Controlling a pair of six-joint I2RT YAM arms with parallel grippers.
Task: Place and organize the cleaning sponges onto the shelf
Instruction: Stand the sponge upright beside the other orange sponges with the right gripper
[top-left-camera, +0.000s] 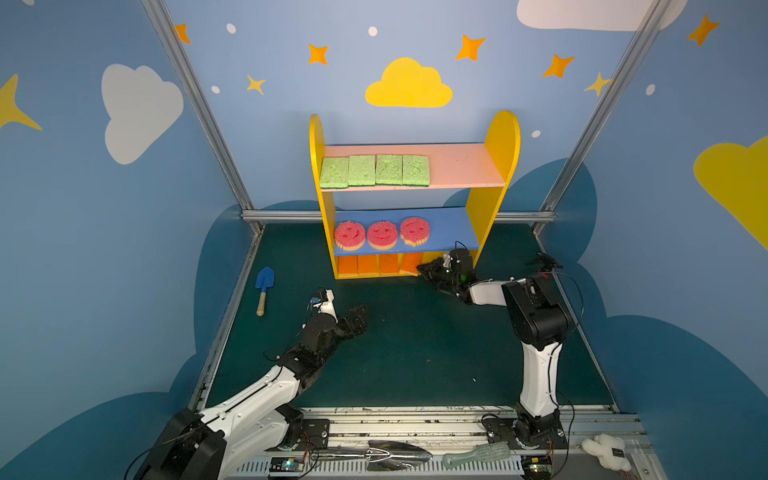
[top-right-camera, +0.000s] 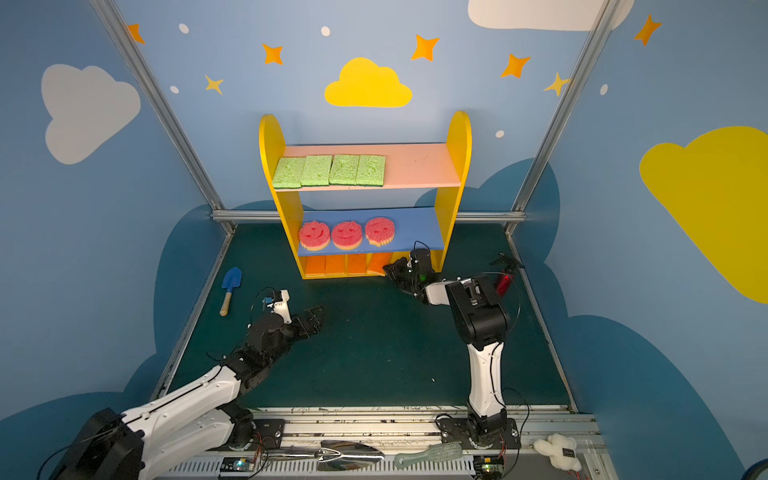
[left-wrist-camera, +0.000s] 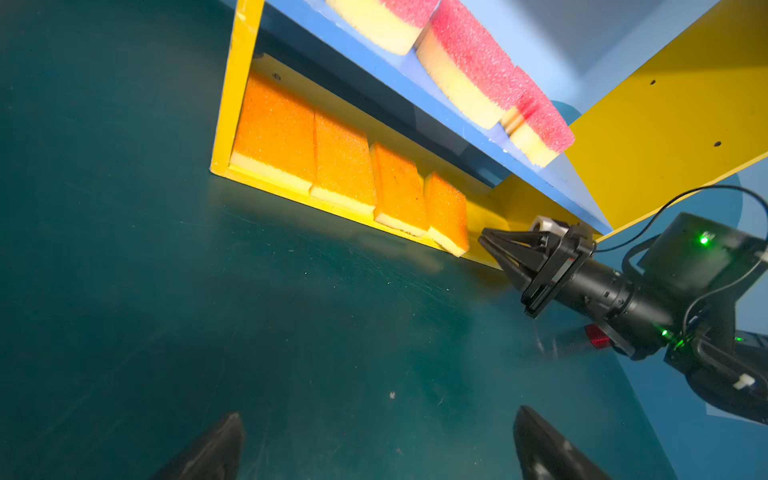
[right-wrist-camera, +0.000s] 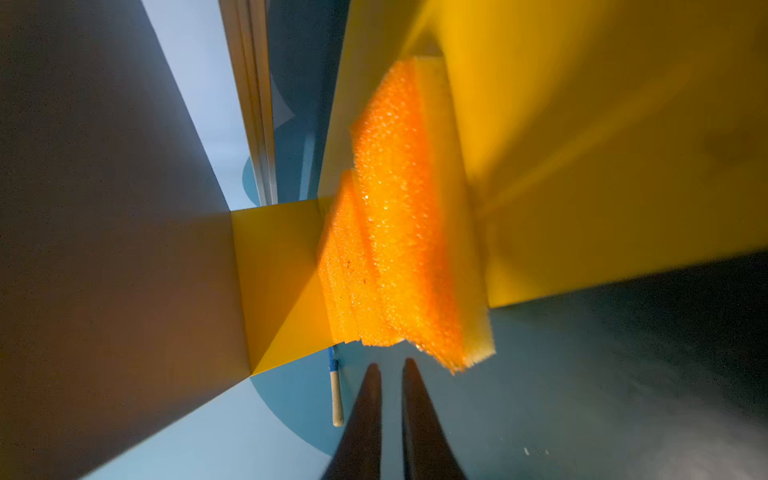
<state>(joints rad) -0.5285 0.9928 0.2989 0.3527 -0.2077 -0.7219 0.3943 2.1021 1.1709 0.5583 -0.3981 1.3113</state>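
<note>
- The small yellow 3-tier shelf (top-left-camera: 503, 137) is standing at the far edge of the dark green worktop (top-left-camera: 415, 357), about midway along it.
- 4 light green porous rectangular sponges (top-left-camera: 376, 170) are lying side by side on the pink top board, toward its left end.
- 3 round pink-red smiley-face sponges (top-left-camera: 382, 235) are sitting in a row on the blue middle board, also toward the left.
- 4 orange rectangular sponges with yellow undersides (left-wrist-camera: 345, 166) are lying on the yellow base. The rightmost orange sponge (left-wrist-camera: 446, 214) is sitting skewed, its corner overhanging the front edge.
- The right gripper (right-wrist-camera: 390, 368) is hanging just beside that corner, jaws drawn nearly together, gripping nothing.
- The left gripper (top-left-camera: 360, 319) is hovering over the worktop's left half, jaws spread wide, holding nothing.
- A blue toy trowel with a wooden handle (top-left-camera: 263, 289) is lying near the worktop's left edge.
</note>
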